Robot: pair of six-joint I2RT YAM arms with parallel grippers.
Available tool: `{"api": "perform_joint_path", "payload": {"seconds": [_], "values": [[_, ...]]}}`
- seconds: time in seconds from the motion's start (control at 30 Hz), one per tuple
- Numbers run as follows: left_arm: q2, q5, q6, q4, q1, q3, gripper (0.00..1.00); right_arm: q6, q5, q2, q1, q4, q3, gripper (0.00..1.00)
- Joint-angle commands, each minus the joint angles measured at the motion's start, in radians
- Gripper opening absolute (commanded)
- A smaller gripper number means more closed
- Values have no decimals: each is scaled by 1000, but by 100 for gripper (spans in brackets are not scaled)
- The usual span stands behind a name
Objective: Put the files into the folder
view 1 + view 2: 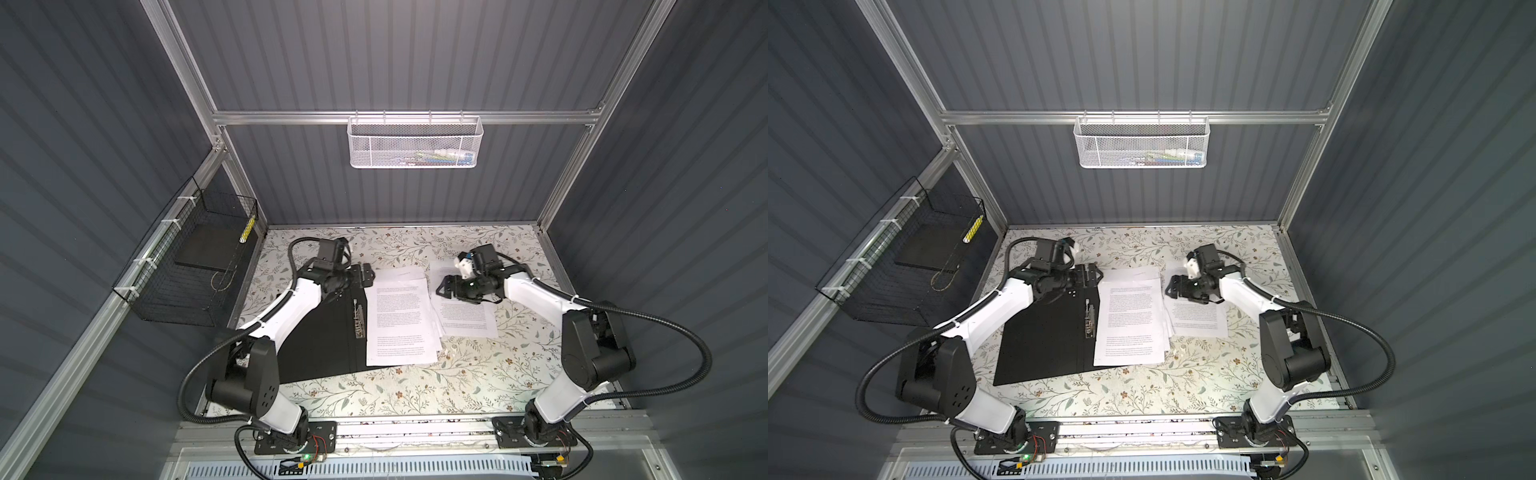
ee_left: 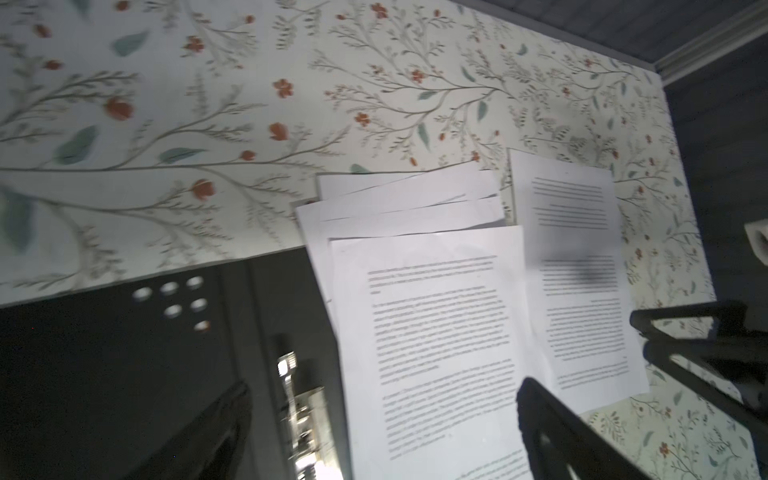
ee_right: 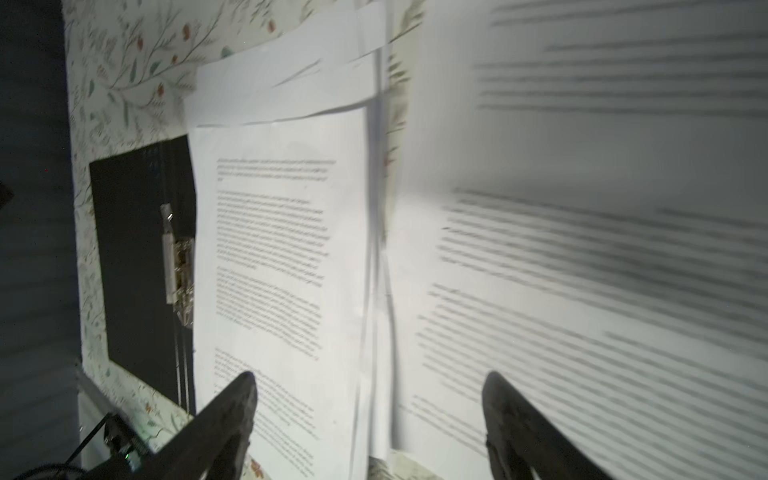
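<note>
The folder (image 1: 324,336) lies open on the table, black inside up, its metal clip (image 1: 358,318) near the spine. The files (image 1: 401,320) lie fanned on its right half, and a further printed sheet (image 1: 465,316) rests on the table just to their right. My left gripper (image 1: 365,275) hovers open over the folder's far edge, beside the top of the files (image 2: 436,332). My right gripper (image 1: 441,286) stands open above the far end of the loose sheet (image 3: 582,249). In the right wrist view its fingers (image 3: 232,407) straddle the seam between stack and sheet, holding nothing.
A black wire basket (image 1: 187,270) on the left wall holds a plain black slab (image 1: 208,249). A white mesh basket (image 1: 415,143) hangs on the back wall rail. The floral table cover (image 1: 415,390) shows bare in front of the folder and at the far right.
</note>
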Motion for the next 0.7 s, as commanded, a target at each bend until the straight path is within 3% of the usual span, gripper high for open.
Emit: {"api": "perform_joint_path", "payload": {"seconds": [0.0,0.2,0.47,0.67], "values": [[140,16,-58,80,-107,99,100,-41,87,18,-96,-103,-35,87],[367,60,-112,185,-240,266,100,-73,106,66,-184,-137,-20,88],[538,113,-127,231,-269,397,99,-81,109,136,-217,-141,23,89],[576,124,-119,227,-284,458,99,-86,102,160,-220,-144,53,90]]}}
